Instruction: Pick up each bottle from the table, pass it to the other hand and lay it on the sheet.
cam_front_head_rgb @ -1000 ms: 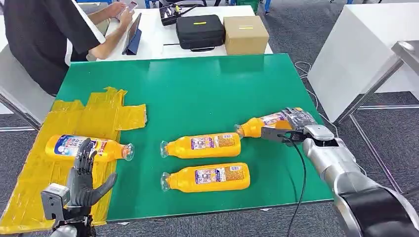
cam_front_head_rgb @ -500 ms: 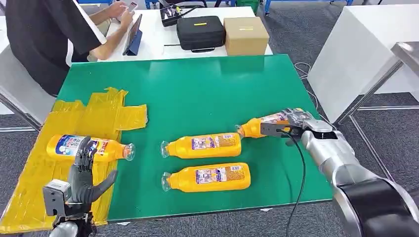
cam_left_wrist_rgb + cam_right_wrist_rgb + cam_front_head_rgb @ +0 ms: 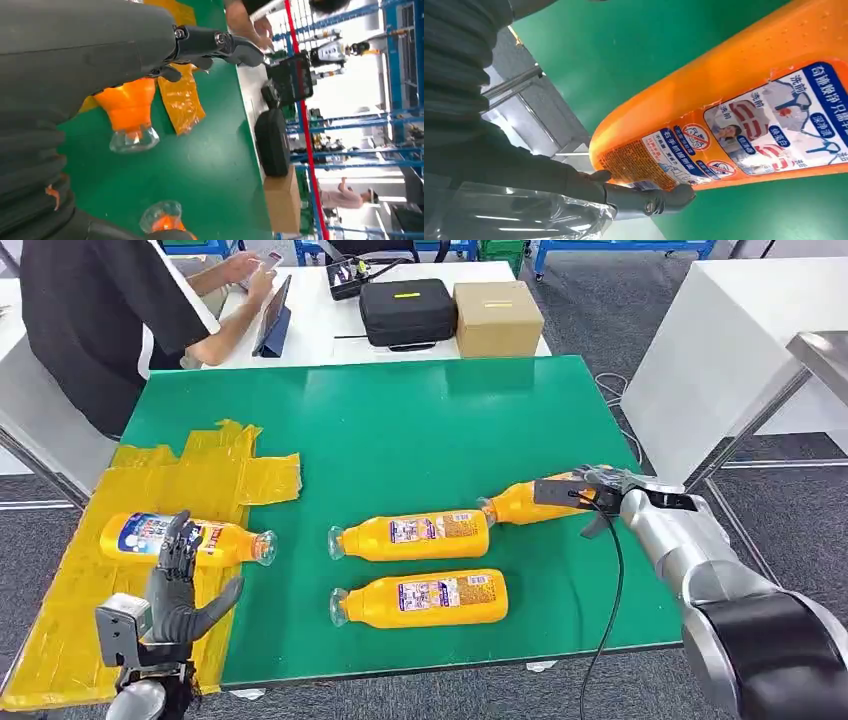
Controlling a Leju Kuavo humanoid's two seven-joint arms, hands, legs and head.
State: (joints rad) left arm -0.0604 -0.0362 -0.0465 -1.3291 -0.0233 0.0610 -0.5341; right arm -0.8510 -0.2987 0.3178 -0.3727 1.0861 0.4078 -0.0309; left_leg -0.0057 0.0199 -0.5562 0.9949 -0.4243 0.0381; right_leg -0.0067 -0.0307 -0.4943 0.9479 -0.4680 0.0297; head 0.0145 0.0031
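Note:
Several orange bottles with clear caps lie on the green table [image 3: 400, 420]. One bottle [image 3: 185, 538] rests on the yellow sheet [image 3: 190, 480] at the left. Two more [image 3: 412, 536] [image 3: 425, 598] lie side by side in the middle. My right hand [image 3: 600, 495] grips the base end of the fourth bottle [image 3: 535, 503], which still lies on the table. In the right wrist view a finger [image 3: 649, 200] presses against that bottle's label [image 3: 744, 125]. My left hand [image 3: 175, 585] hovers with fingers spread over the sheet's near part, just in front of the bottle there [image 3: 131, 115].
A person in a black shirt [image 3: 90, 320] sits at the table's far left corner. On the white table behind stand a black case [image 3: 405, 308] and a cardboard box [image 3: 497, 315]. Another white table [image 3: 720, 340] stands to the right.
My right hand has turned and settled lower around the bottle's base end. The left hand has hardly moved. The whole picture has shifted slightly.

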